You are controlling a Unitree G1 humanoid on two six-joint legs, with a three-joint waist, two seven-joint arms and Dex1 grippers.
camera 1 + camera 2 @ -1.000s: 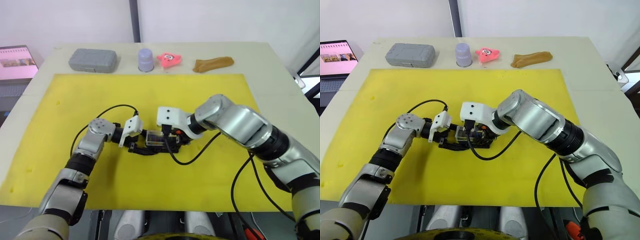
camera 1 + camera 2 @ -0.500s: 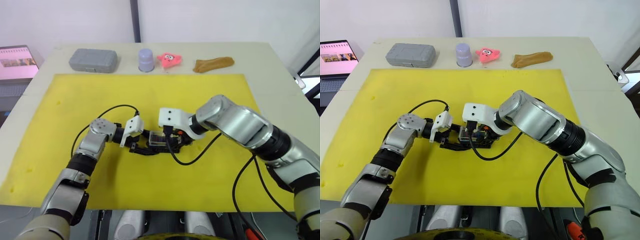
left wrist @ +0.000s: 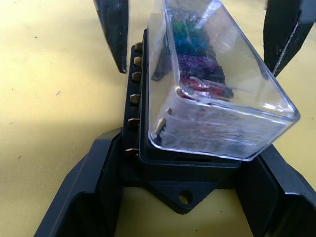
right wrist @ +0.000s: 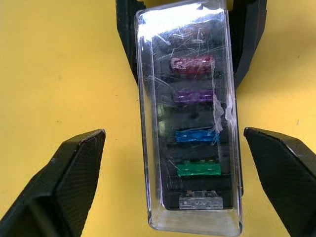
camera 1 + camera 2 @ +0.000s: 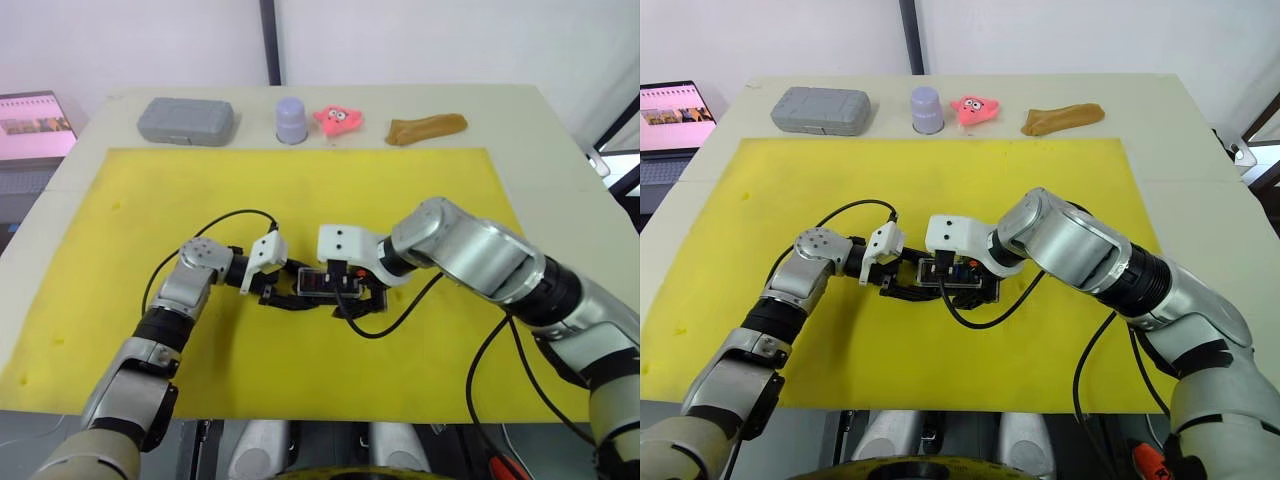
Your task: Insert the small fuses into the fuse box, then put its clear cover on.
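Far left, off the table [image 5: 520,110]: a lit pink screen [image 5: 35,125], its writing too small to read. Along the back edge, left to right: a grey case [image 5: 186,120], a lavender cup [image 5: 291,120], a pink toy [image 5: 339,118] and a brown lump [image 5: 427,128].

Mid-mat on the yellow mat [image 5: 150,180], pinched at its left end by the left gripper [image 5: 275,293]: the fuse box [image 3: 182,185], black, with a row of brass contacts down one side and a holed tab at the near end. Capped with the clear cover [image 4: 148,98], glossy, scuffed and catching the light; hard to tell whether seated all the way down.

Under the cover, in one row: the small fuses [image 4: 192,63], reading red, purple, blue, green and pale grey, with dark slots between. Markings on the fuses blurred by the scratched plastic, unreadable.

To the right, hovering over the box with fingers spread wide and clear of both long sides of the cover: the right gripper [image 4: 174,134]. From the head views, much of the box masked by that gripper's white wrist housing and a looping black cable [image 5: 385,325].
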